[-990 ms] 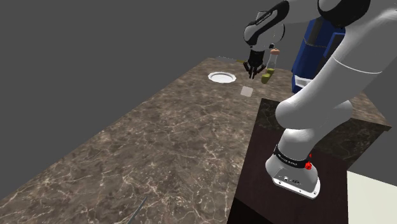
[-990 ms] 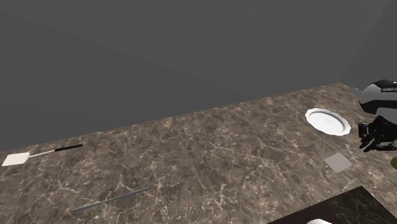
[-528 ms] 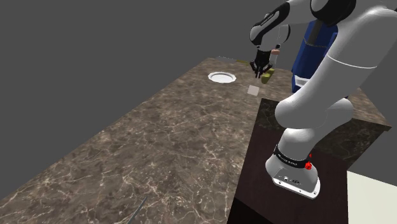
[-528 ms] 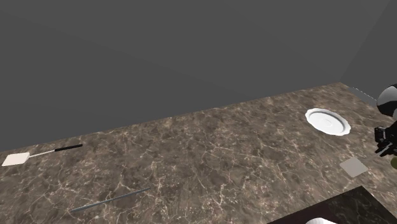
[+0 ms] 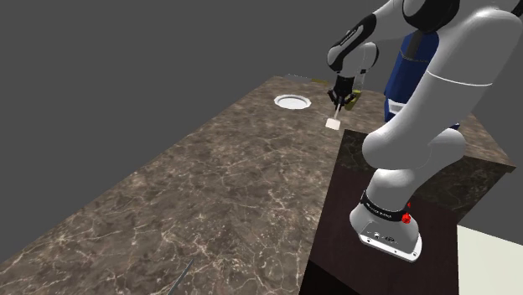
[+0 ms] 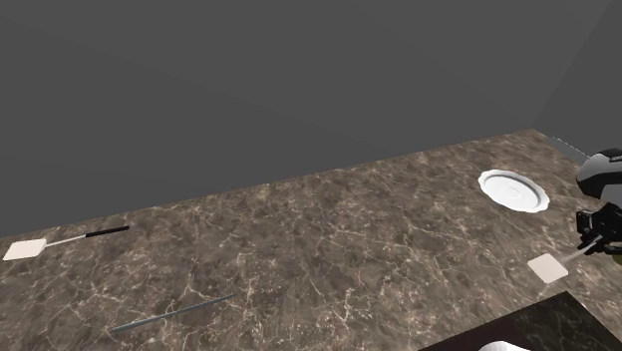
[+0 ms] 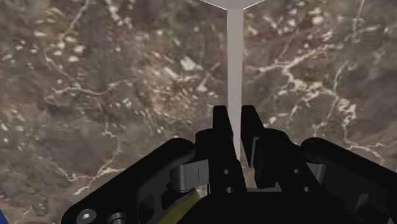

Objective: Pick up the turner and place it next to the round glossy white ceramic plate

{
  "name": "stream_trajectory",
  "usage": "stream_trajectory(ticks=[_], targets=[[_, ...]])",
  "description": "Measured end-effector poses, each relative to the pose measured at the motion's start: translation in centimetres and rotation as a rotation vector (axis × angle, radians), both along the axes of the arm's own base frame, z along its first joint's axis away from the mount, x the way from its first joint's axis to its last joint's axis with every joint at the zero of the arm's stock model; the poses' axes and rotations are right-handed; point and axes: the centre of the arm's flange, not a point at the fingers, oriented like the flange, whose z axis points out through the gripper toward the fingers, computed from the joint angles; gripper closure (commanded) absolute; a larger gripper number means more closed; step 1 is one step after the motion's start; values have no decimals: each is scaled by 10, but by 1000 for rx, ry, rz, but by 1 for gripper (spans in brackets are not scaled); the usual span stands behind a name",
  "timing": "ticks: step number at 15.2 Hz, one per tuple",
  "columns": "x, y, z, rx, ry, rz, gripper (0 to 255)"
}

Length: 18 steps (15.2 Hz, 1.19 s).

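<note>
Shoulder view: the gripper (image 5: 339,98) pinches the turner (image 5: 333,122), its blade hanging just below the jaws, with the plate (image 5: 292,101) near but apart. Second exterior view: likewise. Wrist view: the handle sits clasped between the jaws. This looks like the lifting step; next, carry it to the target.

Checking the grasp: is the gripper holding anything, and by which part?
Yes: the gripper clasps the turner by its thin pale handle, between its two fingers.
</note>
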Motion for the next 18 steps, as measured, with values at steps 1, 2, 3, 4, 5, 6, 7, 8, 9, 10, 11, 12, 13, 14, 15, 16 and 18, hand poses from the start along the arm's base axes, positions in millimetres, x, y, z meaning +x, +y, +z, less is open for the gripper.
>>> stream_trajectory(ticks=[1, 2, 3, 4, 5, 6, 7, 8, 9, 10, 11, 12, 13, 14, 15, 16, 18], targets=[[0, -1, -5, 0, 0, 0, 255], [0, -1, -11, 0, 0, 0, 255], [0, -1, -16, 0, 0, 0, 255], [0, -1, -19, 0, 0, 0, 255], [0, -1, -21, 0, 0, 0, 255], [1, -1, -21, 0, 0, 0, 255], [1, -1, -22, 0, 0, 0, 255], [1, -1, -22, 0, 0, 0, 255], [1, -1, -22, 0, 0, 0, 255], [1, -1, -22, 0, 0, 0, 0], [1, -1, -22, 0, 0, 0, 0], [1, -1, -22, 0, 0, 0, 0], [1, -1, -22, 0, 0, 0, 0], [1, -1, -22, 0, 0, 0, 0], [1, -1, -22, 0, 0, 0, 0], [1, -1, -22, 0, 0, 0, 0], [2, 1, -6, -1, -1, 0, 0]])
